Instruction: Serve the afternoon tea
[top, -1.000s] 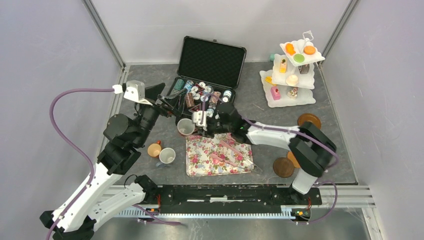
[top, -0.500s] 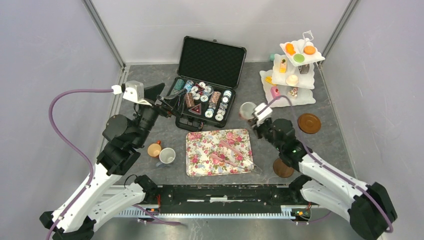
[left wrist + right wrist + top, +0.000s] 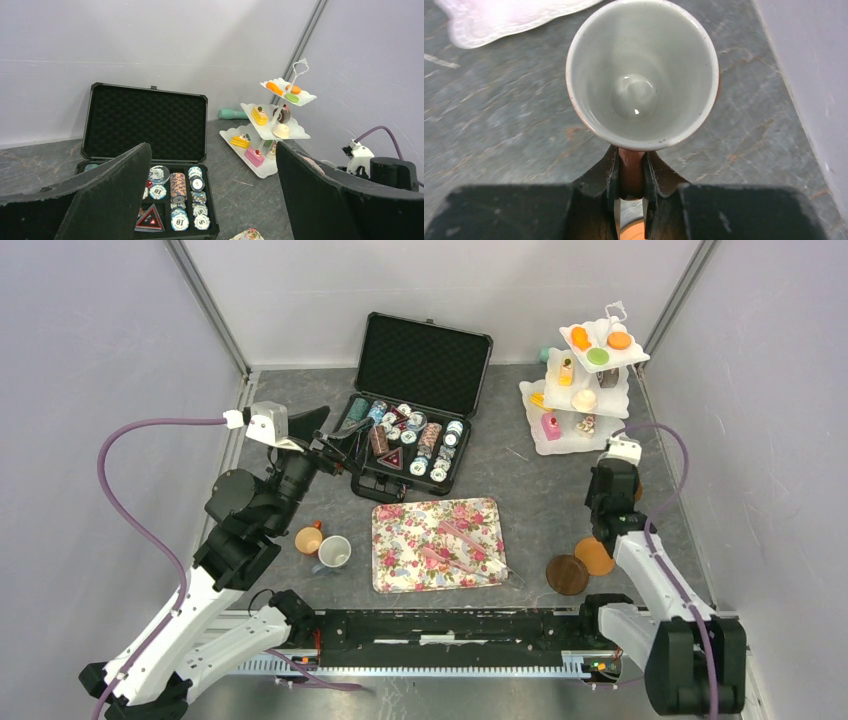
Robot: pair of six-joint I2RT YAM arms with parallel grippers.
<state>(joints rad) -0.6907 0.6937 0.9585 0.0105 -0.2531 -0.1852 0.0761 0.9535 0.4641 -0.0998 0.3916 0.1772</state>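
Observation:
My right gripper is shut on the red-brown handle of a mug with a pale grey inside, held upright over the grey table near the right wall. In the top view the right gripper hides this mug. A small orange mug and a white mug stand left of the floral tray. Toy cakes and macarons sit on the white tiered stand, which also shows in the left wrist view. My left gripper is open and empty above the poker chip case's left side.
The open black case of poker chips stands at the back centre. Pink tongs lie on the floral tray. A brown saucer and an orange saucer lie at front right. The right wall is close to the held mug.
My right arm has swung from beside the chip case across to the far right, carrying the mug by its handle. The left arm has not moved.

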